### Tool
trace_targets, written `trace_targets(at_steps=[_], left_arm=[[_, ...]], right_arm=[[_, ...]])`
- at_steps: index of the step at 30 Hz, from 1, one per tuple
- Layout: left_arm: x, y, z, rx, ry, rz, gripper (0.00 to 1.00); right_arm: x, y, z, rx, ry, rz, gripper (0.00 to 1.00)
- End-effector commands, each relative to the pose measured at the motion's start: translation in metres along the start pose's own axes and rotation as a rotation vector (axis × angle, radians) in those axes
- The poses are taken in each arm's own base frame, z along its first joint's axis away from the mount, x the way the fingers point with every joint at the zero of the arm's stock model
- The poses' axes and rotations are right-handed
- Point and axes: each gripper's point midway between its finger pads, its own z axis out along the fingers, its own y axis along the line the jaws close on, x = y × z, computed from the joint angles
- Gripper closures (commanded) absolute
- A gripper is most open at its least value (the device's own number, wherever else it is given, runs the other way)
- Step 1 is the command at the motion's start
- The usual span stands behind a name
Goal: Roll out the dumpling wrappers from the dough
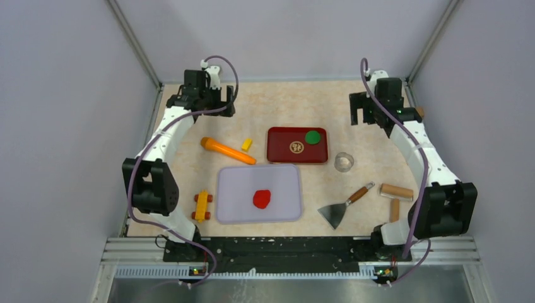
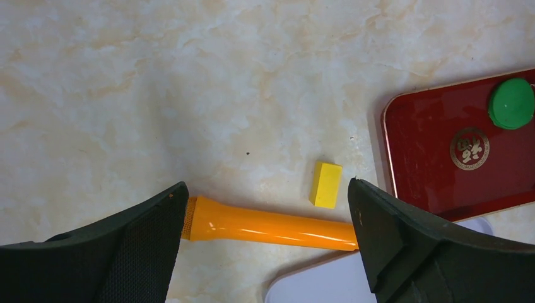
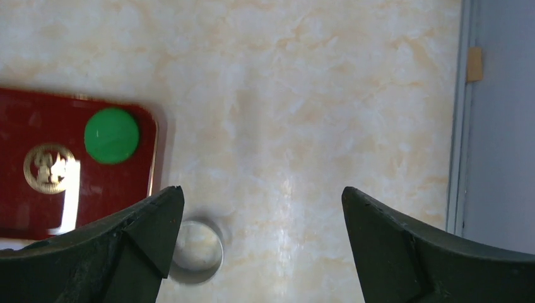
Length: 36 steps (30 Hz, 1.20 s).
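The dough, a small red lump, lies on the lilac board by the near edge of the surface. It is well apart from the left pincer and right pincer, both gaping wide and empty over the far corners. Bare board rings the lump, and between it and the pincers lie an orange stick, a yellow block, a red tray bearing a green disc, and a clear ring.

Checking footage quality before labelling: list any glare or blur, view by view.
Right wrist: white glare streak across the red tray beside its gold emblem; the clear cup looks soft. Left wrist: sharp, thin highlights along the orange rod. Top external: even light, faint shadows only.
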Motion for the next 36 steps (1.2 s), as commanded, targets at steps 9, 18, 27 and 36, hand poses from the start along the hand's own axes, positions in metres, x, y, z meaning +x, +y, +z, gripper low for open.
trace_targets(at_steps=[9,18,27,36], left_arm=[[0.016,-0.079,0.006,0.337,0.035,0.249,0.05],[0.046,-0.152,0.002,0.572,0.063,0.465,0.01],[0.049,-0.16,0.009,0.572,0.084,0.43,0.01],[0.044,-0.165,0.015,0.583,0.103,0.4,0.01]], right_arm=[[0.126,-0.045,-0.034,-0.151,0.469,-0.153,0.04],[0.216,-0.086,-0.06,-0.052,0.82,-0.087,0.07],[0.239,-0.094,-0.098,0.032,0.86,-0.141,0.11],[0.276,-0.081,-0.126,0.039,0.973,-0.089,0.14]])
